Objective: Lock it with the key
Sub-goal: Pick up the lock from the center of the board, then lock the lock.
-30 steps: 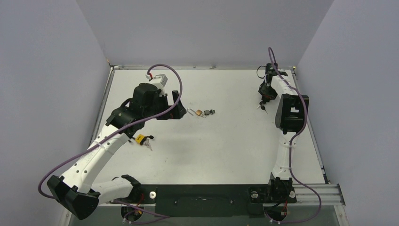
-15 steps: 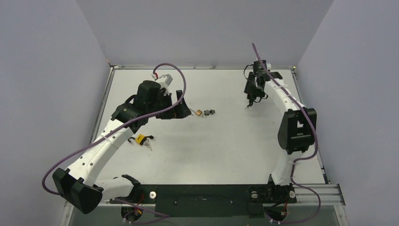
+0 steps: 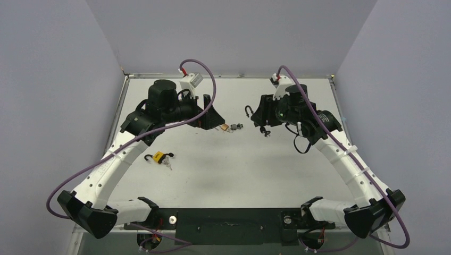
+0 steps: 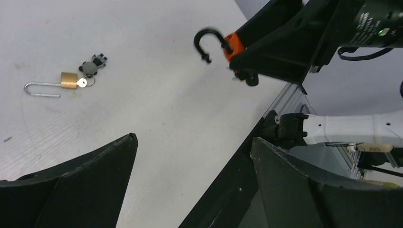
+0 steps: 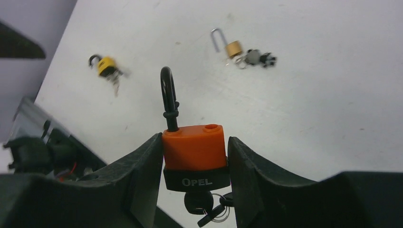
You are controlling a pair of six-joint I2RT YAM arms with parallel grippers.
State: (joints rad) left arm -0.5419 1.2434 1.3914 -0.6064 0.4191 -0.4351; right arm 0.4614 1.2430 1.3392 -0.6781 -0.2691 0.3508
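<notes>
My right gripper (image 5: 195, 138) is shut on an orange padlock (image 5: 194, 152) marked OPEL. Its black shackle (image 5: 168, 97) stands open and a key with a bunch (image 5: 205, 205) hangs from its underside. In the top view this gripper (image 3: 261, 118) holds the lock above the table's far middle. My left gripper (image 4: 194, 140) is open and empty, hovering just left of a brass padlock (image 3: 225, 127) whose long shackle is open. That lock's grey keys (image 3: 237, 126) lie beside it. The orange padlock (image 4: 229, 42) also shows in the left wrist view.
A yellow padlock (image 3: 158, 156) with keys lies on the table at the left, under my left arm. It also shows in the right wrist view (image 5: 106, 65). Grey walls close in the white table (image 3: 255, 170) on three sides.
My right arm has swung from the far right corner to the table's middle, carrying the orange padlock. My left gripper has shifted a little right, towards the brass padlock.
</notes>
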